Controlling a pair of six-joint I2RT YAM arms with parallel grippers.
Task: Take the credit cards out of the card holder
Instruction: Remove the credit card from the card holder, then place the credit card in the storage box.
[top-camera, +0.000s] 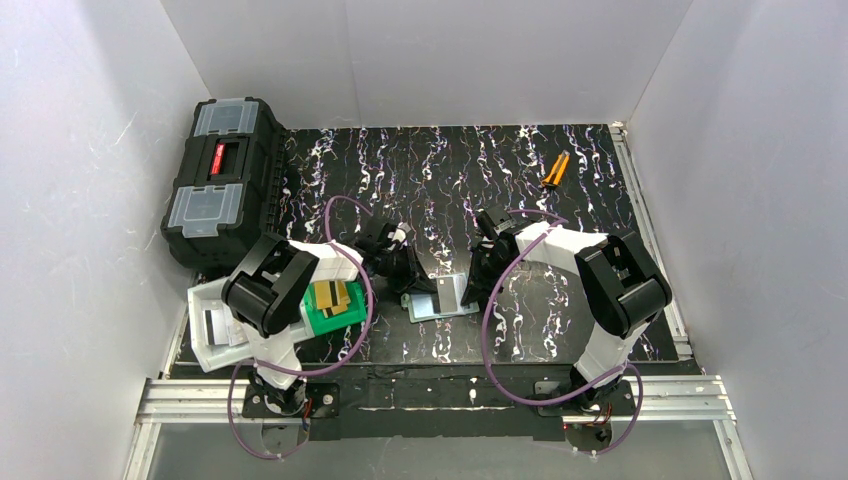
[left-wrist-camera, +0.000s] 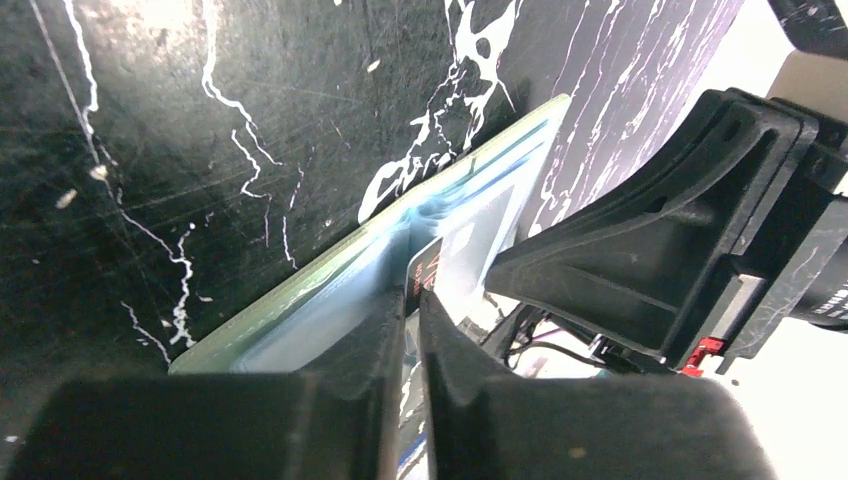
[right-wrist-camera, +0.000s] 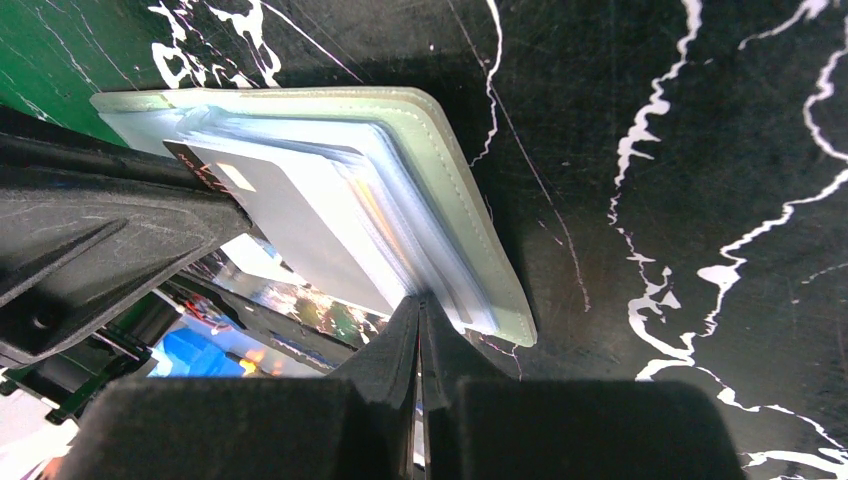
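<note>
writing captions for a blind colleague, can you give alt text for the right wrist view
The right gripper is shut on the near edge of the open card holder, pale green outside and glossy blue-grey inside, over a black white-veined table. A grey credit card with a dark stripe sticks out toward the left gripper, which pinches it.

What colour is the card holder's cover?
The card holder is pale grey-green, clearest in right wrist view.

Table (top-camera: 600, 215), passage listing:
- Middle: shut to you. The left gripper (top-camera: 424, 289) pinches a card (right-wrist-camera: 290, 215) on one side of the card holder (top-camera: 446, 306). The right gripper (top-camera: 467, 289) clamps the opposite edge.
- Left side: barred by green bin (top-camera: 325, 322), white bin (top-camera: 207, 352) and toolbox (top-camera: 220, 185).
- Far half: open to you, with one orange tool (top-camera: 555, 170) far right.
</note>
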